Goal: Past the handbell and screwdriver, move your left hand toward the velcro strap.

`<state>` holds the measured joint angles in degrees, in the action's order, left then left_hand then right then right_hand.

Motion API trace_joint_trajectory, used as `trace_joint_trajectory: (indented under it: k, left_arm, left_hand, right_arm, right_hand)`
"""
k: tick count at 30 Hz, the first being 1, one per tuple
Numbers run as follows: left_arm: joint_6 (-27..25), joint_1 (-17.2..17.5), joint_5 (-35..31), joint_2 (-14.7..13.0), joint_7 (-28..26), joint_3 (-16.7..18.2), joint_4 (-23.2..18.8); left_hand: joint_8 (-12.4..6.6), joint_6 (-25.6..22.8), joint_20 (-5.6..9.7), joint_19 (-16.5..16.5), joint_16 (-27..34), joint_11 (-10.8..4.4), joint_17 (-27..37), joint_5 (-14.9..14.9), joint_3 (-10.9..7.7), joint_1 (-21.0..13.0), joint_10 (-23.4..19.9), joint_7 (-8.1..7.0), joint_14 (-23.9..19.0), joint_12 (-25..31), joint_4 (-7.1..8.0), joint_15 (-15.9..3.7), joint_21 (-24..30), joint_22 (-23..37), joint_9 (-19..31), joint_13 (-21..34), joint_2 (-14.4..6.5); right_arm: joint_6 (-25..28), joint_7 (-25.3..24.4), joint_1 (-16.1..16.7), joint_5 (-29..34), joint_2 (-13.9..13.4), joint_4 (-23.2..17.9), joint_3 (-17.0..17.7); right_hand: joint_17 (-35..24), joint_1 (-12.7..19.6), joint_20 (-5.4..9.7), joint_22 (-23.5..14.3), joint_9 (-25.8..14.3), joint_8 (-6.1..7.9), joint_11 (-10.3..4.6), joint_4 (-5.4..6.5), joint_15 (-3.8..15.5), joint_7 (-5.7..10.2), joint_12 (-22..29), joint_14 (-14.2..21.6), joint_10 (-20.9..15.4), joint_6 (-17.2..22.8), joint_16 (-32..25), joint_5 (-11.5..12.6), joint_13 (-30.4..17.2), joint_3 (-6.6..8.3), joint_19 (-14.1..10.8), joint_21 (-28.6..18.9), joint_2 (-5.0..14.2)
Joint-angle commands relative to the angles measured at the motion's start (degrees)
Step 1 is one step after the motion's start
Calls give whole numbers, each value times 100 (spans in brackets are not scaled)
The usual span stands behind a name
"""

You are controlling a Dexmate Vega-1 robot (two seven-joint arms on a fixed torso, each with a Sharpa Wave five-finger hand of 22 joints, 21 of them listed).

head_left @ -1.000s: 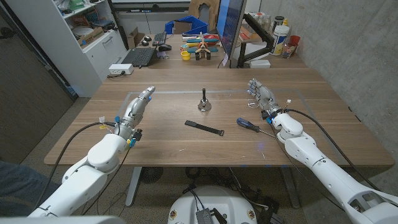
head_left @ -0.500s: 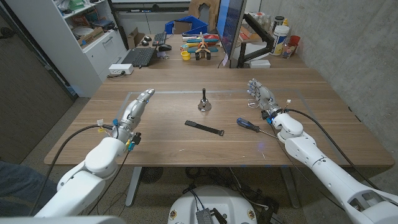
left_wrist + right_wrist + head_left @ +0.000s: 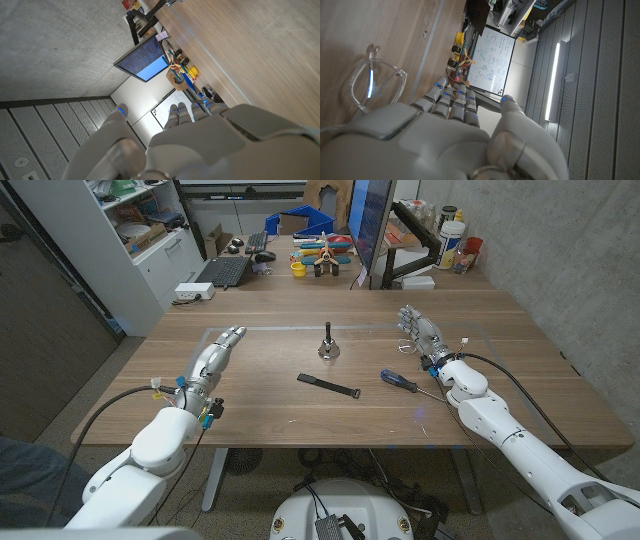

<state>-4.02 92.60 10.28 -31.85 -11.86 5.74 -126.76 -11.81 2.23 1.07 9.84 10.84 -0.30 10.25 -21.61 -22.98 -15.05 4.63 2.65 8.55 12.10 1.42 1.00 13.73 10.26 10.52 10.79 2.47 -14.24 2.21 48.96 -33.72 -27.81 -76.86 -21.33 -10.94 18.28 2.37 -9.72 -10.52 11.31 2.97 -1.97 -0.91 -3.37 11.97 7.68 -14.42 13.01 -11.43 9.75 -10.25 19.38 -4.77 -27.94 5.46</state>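
Drawn back slightly toward the robot since a second ago, the left hand [image 3: 212,363] hangs empty with fingers extended, well left of the velcro strap [image 3: 328,386], which lies flat between handbell [image 3: 329,346] and screwdriver [image 3: 398,380], so the reach looks barely begun.

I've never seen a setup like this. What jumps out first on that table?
Two white robot arms reach in from the near corners, the left hand and right hand both empty over the wooden table. Between them lie a small metal handbell standing upright, a flat black velcro strap nearer the robot, and a blue-handled screwdriver by the right hand.
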Motion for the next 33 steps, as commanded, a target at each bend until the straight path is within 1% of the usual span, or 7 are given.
trace_joint_trajectory:
  k: [1,9,17,22,26,31,33]
  left_arm:
    - [-356,313,-454,332,62,192,-449]
    - [-756,488,-698,412,266,303,-764]
    - [-744,618,-971,703,226,292,-912]
    - [-954,723,-1118,802,282,314,-1108]
    - [-986,786,-1200,905,319,332,-1178]
    - [-1167,925,-1362,998,358,332,-1351]
    - [-1222,991,-1413,1038,381,335,-1423]
  left_hand:
    - [-29,-40,-5,257,29,12,24,-17,-15,-87,-55,9,-61,31,-29,10,-25,13,31,18,-5]
    - [-27,-49,2,232,32,19,24,-16,-15,-113,-66,-6,-84,31,-45,25,-26,13,31,19,-8]
    - [-28,-66,-34,211,35,-2,25,-15,-11,-141,-96,-31,-109,37,-64,14,-31,13,32,19,-3]
    - [-28,-74,-55,216,38,1,25,-15,-9,-153,-98,-38,-124,35,-72,12,-39,13,32,20,0]
    - [-27,-79,-68,216,34,-4,25,-15,-7,-165,-107,-32,-123,36,-80,13,-45,14,32,20,2]
    - [-24,-83,-91,216,30,0,26,-16,-5,-185,-107,-42,-123,33,-94,8,-53,14,33,20,5]
    - [-23,-84,-62,207,32,6,26,-17,-6,-197,-103,-38,-132,30,-101,12,-54,14,33,21,5]
  right_arm:
    - [-79,102,-173,11,87,232,-48]
    - [-93,123,-233,17,95,313,-60]
    - [-119,171,-324,-4,119,453,-61]
    - [-156,189,-366,-19,132,480,-50]
    - [-171,191,-368,-17,122,467,-45]
    - [-165,174,-342,-23,99,424,-29]
    - [-161,156,-331,-31,101,411,-21]
  right_hand:
    - [-7,-3,7,-26,-27,-14,-13,-30,-9,6,0,52,-48,33,0,31,-13,12,-55,39,8]
    - [-6,-5,10,-26,-27,-15,-11,-35,-14,11,-1,49,-47,32,4,31,-13,11,-63,56,9]
    - [-6,-8,8,-27,-27,-15,-6,-40,-11,13,-2,47,-47,32,6,31,-13,11,-71,74,11]
    - [-6,-9,8,-27,-27,-16,-10,-45,-10,14,-3,48,-48,30,7,31,-14,9,-73,88,9]
    - [-7,-14,7,-27,-27,-16,-10,-45,-7,17,-4,53,-48,31,5,31,-14,8,-78,95,11]
    - [-7,-17,9,-28,-27,-15,-8,-47,-10,16,-4,56,-47,33,5,31,-14,7,-81,108,12]
    - [-6,-13,8,-28,-27,-16,-6,-50,-6,14,-6,57,-45,32,6,32,-14,10,-85,111,15]
